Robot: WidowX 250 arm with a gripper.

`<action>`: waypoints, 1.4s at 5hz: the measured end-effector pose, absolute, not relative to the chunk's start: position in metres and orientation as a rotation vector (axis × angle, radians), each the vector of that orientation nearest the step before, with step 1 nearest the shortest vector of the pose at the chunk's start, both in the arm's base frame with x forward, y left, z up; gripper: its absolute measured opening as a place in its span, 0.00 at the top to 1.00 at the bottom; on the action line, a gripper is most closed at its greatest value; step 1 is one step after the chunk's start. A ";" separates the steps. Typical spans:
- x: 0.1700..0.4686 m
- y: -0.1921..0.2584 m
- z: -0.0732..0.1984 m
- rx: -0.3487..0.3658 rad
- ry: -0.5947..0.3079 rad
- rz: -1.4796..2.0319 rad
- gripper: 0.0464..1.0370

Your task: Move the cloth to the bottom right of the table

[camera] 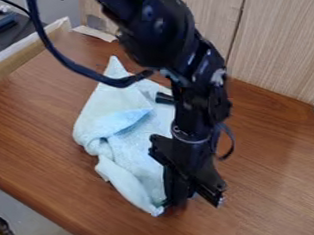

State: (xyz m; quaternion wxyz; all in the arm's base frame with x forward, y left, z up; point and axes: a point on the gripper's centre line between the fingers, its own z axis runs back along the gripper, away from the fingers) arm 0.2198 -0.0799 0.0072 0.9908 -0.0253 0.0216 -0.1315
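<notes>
The black gripper (pixel 176 203) hangs low over the table, pointing down at the lower right edge of the cloth. Light blue and crumpled, the cloth (pixel 128 140) lies left of centre on the brown wooden table (pixel 269 196), with a raised fold at its top and a narrow end toward the front. The arm covers part of the cloth's right side. Whether the cloth's edge is between the fingertips is hidden.
A wooden wall (pixel 278 47) stands along the table's back, and a wooden ledge (pixel 23 51) borders the left. A black cable (pixel 69 64) loops from the arm above the cloth. The table's front edge runs across the lower left.
</notes>
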 end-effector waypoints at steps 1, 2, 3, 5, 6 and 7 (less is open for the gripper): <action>0.215 -0.076 0.009 -0.032 0.060 -0.253 0.73; 0.216 -0.070 0.017 -0.022 0.039 -0.238 0.44; 0.217 -0.067 0.028 -0.026 0.023 -0.230 0.14; 0.219 -0.071 0.053 -0.031 -0.040 -0.232 0.03; 0.217 -0.070 0.080 -0.044 -0.106 -0.239 0.03; 0.216 -0.070 0.081 -0.044 -0.109 -0.239 0.03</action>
